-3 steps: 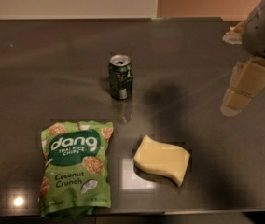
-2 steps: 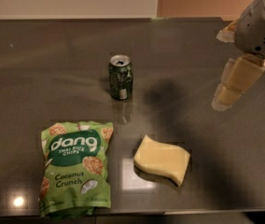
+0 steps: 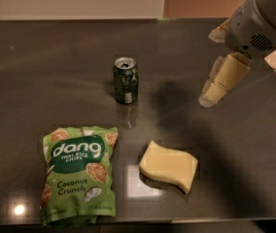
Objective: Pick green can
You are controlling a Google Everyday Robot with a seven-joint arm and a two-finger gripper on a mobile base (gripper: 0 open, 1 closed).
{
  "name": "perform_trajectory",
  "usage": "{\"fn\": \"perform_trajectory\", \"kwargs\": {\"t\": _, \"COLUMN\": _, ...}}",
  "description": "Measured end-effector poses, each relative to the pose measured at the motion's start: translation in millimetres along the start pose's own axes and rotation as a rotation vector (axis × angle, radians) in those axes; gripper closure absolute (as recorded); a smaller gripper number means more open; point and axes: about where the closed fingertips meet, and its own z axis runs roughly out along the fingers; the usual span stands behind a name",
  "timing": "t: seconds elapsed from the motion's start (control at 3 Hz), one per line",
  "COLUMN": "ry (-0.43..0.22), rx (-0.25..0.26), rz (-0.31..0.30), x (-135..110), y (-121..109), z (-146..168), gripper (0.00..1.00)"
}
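Dark counter (image 3: 254, 178) carries everything; pincer (image 3: 210, 67) hangs at right, spread wide, empty, well apart from the dang chip bag (image 3: 78, 174) and yellow sponge (image 3: 169, 165). Target green can (image 3: 126, 80) stands upright mid-counter, behind the bag. Risk: an off-centre approach clips its side, likely tipping or skidding it on the glossy surface.

Green can (image 3: 126, 80) stood mid-table (image 3: 41, 57); chip bag (image 3: 79, 174) front-left of it, sponge (image 3: 169, 165) front-right. My gripper (image 3: 215, 81) hung right of can, well apart.

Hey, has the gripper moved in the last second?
Yes. The gripper, right of the green can, has shifted left toward it; the can stayed put.
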Motion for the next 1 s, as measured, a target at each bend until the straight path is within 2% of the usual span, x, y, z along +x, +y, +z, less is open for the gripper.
{"fn": "perform_trajectory", "kwargs": {"t": 0.33, "ry": -0.054, "rx": 0.002, "rz": 0.002, "x": -14, "y": -5, "z": 14, "gripper": 0.00}}
{"fn": "perform_trajectory", "kwargs": {"t": 1.0, "ry": -0.116, "rx": -0.012, "rz": -0.002, "x": -40, "y": -13, "z": 46, "gripper": 0.00}}
